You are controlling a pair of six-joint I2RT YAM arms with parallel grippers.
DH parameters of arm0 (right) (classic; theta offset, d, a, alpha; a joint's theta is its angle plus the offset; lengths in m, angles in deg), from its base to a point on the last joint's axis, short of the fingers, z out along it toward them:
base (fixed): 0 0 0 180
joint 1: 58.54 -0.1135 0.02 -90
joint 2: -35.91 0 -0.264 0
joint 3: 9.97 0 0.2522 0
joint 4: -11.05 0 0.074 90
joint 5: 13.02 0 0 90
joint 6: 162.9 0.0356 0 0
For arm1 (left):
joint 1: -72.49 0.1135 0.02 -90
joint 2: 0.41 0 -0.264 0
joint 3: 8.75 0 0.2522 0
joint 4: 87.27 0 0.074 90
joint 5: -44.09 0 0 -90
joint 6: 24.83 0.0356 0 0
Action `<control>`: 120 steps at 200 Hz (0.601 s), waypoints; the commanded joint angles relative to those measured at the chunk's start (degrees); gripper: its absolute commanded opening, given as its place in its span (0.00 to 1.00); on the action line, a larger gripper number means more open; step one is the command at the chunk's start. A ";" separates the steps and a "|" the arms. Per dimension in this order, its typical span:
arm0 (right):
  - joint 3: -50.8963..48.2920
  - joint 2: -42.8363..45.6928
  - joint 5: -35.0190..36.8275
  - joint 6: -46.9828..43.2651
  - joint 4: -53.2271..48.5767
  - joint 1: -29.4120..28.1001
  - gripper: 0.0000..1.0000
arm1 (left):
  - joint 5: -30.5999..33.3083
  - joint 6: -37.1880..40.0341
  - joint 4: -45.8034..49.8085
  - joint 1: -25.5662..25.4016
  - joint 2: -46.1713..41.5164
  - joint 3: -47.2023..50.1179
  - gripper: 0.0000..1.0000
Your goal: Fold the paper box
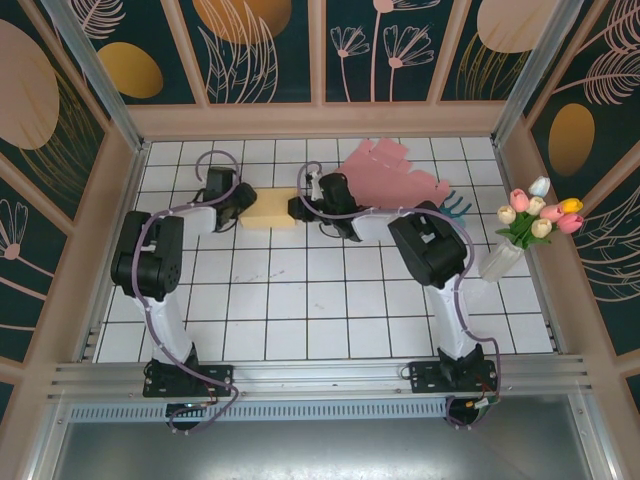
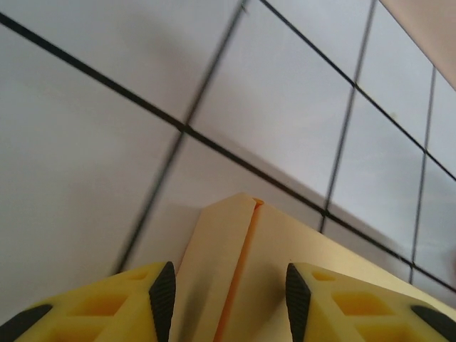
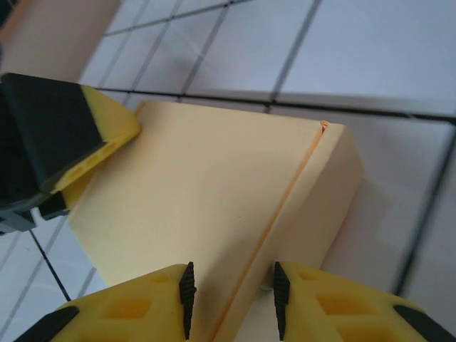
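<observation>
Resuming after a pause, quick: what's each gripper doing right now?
Left gripper: jaws apart at the box end; grip cannot be told.
Right gripper: jaws apart over the box seam; grip cannot be told.

Pale yellow box [image 1: 267,211], white-tiled table [image 1: 300,300]

Staged robot lab cell. White gridded tabletop [image 1: 300,300] boxed in by wood-framed walls [image 1: 320,118] with printed floral panels [image 1: 255,45]; aluminium rail [image 1: 320,372] carries two arm bases [image 1: 187,378] at near edge; vase of tulips [image 1: 500,258] at right.
</observation>
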 commanded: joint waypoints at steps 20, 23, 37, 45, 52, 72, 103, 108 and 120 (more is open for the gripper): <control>8.35 -5.44 -2.47 2.86 2.08 -2.03 0.42 | 0.18 4.47 5.13 5.25 4.03 -5.35 0.50; 8.52 -5.57 -2.33 2.95 2.12 -2.07 0.42 | 0.29 4.78 5.55 5.44 4.45 -5.87 0.51; 8.77 -5.80 -0.86 3.11 1.70 -2.07 0.45 | 0.85 5.46 6.85 6.09 5.77 -7.39 0.52; 8.46 -5.20 0.90 2.65 0.83 -2.01 0.46 | 1.37 5.46 6.85 6.44 5.62 -7.30 0.53; 7.77 -4.14 2.43 1.81 0.00 -1.99 0.47 | 2.30 5.50 6.75 6.64 4.80 -6.91 0.55; 7.05 -0.35 7.68 -3.72 -6.63 -1.90 0.49 | 5.54 6.55 5.69 6.60 -0.28 -4.33 0.58; 7.86 4.52 20.60 -18.05 -21.14 -1.81 0.50 | 4.56 5.59 2.71 6.65 -11.95 2.17 0.63; 8.22 4.99 22.47 -20.79 -23.34 -1.88 0.50 | 3.81 5.07 2.46 6.64 -14.27 3.24 0.64; 9.39 5.45 26.75 -27.92 -28.72 -2.18 0.50 | 1.40 3.82 1.52 6.28 -18.96 6.52 0.64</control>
